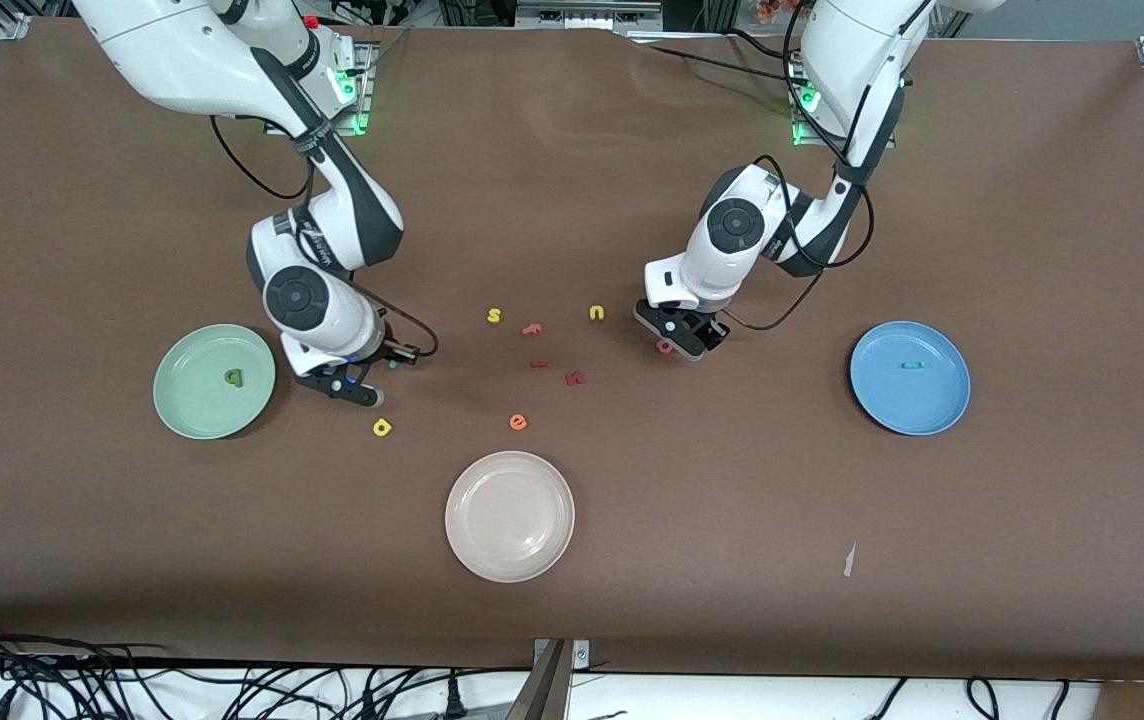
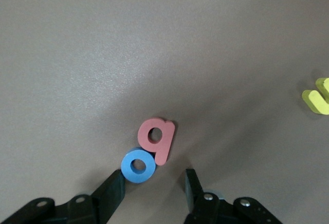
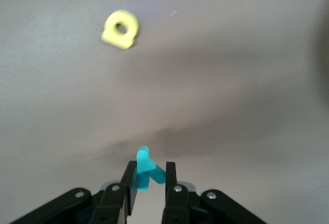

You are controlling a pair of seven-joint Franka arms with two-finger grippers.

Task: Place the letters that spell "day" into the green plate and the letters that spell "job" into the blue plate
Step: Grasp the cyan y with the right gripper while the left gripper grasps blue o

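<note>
My left gripper is low over the table with its jaws open. The blue "o" lies just off one fingertip, touching the pink "b". In the front view only the pink "b" shows under the left gripper. My right gripper is shut on the teal "y", beside the green plate, which holds the dark green letter. The yellow looped letter lies on the table close by. The teal "j" lies in the blue plate.
A cream-white plate sits nearest the front camera. Between the arms lie a yellow "s", a yellow "u", an orange "e" and three red pieces. A white scrap lies near the front edge.
</note>
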